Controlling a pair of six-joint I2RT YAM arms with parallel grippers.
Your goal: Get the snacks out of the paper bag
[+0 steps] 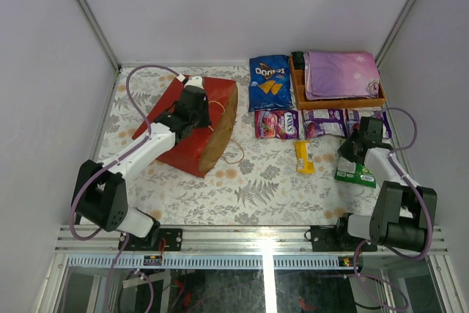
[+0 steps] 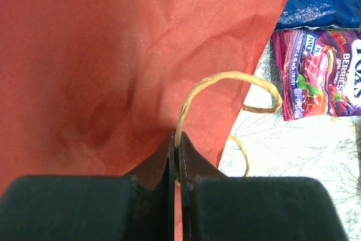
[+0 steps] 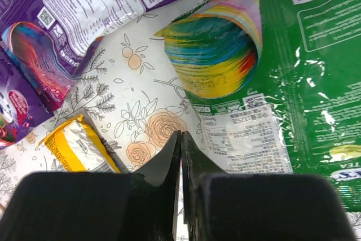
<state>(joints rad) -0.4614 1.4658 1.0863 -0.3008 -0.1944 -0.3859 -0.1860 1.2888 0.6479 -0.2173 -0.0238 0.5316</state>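
A flower-printed table [image 1: 249, 188] fills the overhead view, with a red paper bag [image 1: 183, 150] lying on its side at left centre, its brown end turned toward the right. In the upper right an orange tray [image 1: 297, 94] holds a folded purple cloth [image 1: 341, 72]. The snacks lie outside the bag across the middle and right. A blue chip bag [image 1: 269, 82] sits at upper centre just left of the tray, and a pink-and-purple candy pack [image 1: 277, 124] lies just below it. Two purple packs [image 1: 324, 122] lie to the right of the candy pack, a green packet [image 1: 355, 174] at lower right, and a small yellow packet [image 1: 303, 156] at centre right. The left claw [image 2: 177, 136] reaches over the bag, clenched on its thin tan handle [image 2: 225, 77], which loops up from between the fingers. The right claw [image 3: 181, 135] is clenched on nothing, its tips over bare cloth between the yellow and green packets.
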